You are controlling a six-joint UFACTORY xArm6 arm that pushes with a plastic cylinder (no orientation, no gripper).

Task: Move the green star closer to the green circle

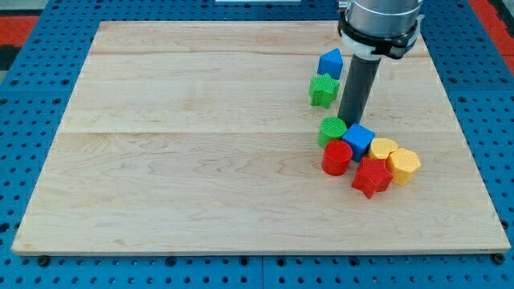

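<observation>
The green star (324, 90) lies on the table (201, 160) just toward the view's top from the green circle (332, 130), with a blue block (330, 63) touching or nearly touching the star's upper right. There is no hand to open or close: my tip (349, 120) stands just right of the green circle's top edge, below and right of the star. The star looks light, rigid and free-sliding but apt to spin, so I would push centrally on its far side.

Pale, matt wooden board (201, 144) with visible grain; blue perforated surround (32, 120); ribbed green star (324, 90)
</observation>
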